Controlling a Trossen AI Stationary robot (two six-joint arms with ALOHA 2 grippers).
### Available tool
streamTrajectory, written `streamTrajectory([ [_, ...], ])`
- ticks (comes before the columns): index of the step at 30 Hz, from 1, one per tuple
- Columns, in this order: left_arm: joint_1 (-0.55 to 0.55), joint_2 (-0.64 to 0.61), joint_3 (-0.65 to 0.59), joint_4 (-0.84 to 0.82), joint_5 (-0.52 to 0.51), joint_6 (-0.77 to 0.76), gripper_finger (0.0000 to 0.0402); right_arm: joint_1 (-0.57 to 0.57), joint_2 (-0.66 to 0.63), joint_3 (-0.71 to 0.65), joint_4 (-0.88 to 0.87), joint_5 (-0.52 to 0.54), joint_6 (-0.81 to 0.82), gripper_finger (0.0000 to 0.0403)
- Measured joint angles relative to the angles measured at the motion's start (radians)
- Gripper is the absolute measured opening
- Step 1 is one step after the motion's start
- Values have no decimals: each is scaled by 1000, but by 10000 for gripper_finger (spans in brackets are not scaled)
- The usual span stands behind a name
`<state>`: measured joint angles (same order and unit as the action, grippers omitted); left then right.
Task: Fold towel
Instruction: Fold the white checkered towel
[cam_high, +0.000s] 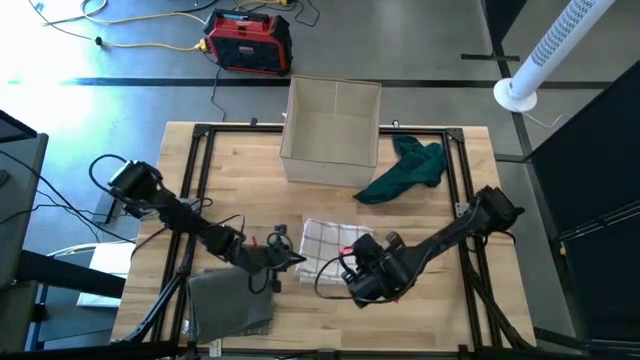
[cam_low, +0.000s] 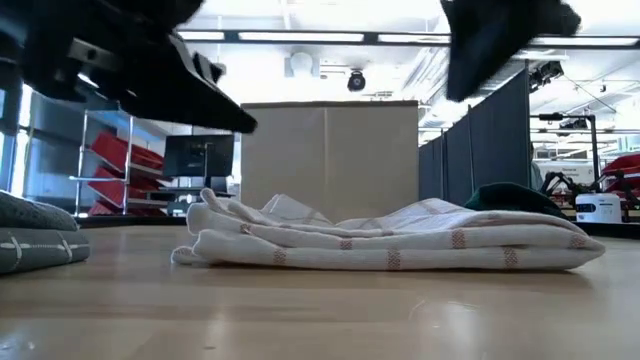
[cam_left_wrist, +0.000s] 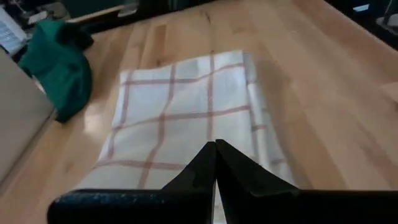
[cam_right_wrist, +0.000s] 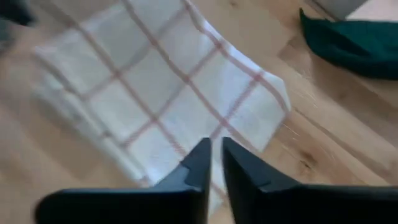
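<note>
Here, your checked towel (cam_high: 328, 245) lay near the front middle of the table (cam_high: 440, 310), already doubled over into a loose rectangle, with its layers showing along the edge in the low view. Your left gripper (cam_left_wrist: 216, 163) hung just over one end of it with the fingers pressed together and nothing between them; your right gripper (cam_right_wrist: 212, 163) hovered over the opposite end, fingers nearly touching, also empty. I judged you were between folds: one fold made, the next not yet begun. The next move would call for parting both pairs of fingers, lowering onto the two corners of one short edge, pinching every layer, then carrying that edge across evenly. The green cloth (cam_high: 408, 170), the box (cam_high: 332, 130) and the folded grey cloth (cam_high: 230, 305) stood apart.
</note>
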<state>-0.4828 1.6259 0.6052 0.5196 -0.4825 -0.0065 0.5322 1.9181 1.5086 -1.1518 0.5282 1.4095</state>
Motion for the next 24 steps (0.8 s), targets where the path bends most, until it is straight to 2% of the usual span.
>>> streamTrajectory([
  [4,40,52,0,9,2,-34,0,-30,-47,-172,182,14,-24,2],
  [8,68,82,1,12,33,-54,0,-77,-114,-334,387,22,-115,1],
  [15,94,139,5,6,80,-119,0,-161,-155,-532,722,54,-286,0],
  [24,60,253,10,33,82,-276,0,-167,-155,-669,838,36,-212,0],
])
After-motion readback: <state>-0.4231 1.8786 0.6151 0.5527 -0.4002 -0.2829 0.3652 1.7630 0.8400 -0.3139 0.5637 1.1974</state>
